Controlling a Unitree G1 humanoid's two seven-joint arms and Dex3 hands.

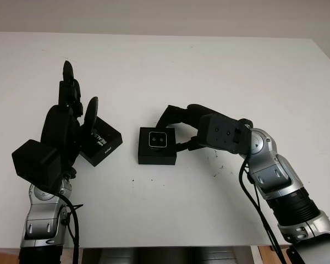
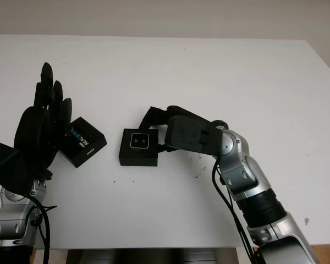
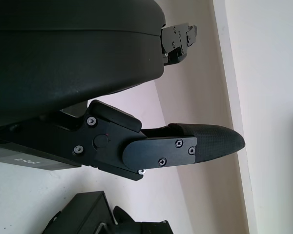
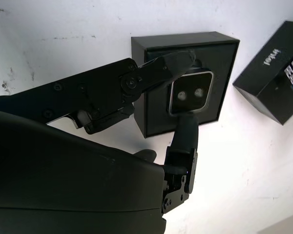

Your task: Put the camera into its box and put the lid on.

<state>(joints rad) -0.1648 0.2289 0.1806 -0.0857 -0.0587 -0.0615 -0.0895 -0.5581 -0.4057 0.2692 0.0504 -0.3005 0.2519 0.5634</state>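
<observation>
Both hands are matte black with smooth rounded shells. The left hand [image 1: 66, 129], at the frame's left, and the right hand [image 1: 209, 129], at centre, sit on silver-grey jointed forearms trailing black cables. The fingers [image 3: 185, 148] carry small screws and textured tips.

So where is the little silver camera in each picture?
Left eye view: camera in its black box, mid-table.
Right eye view: camera, centre-left.
Left wrist view: cannot tell.
Right wrist view: camera between the right hand's fingers.
Shared landmark: the black lid beside the box.
</observation>
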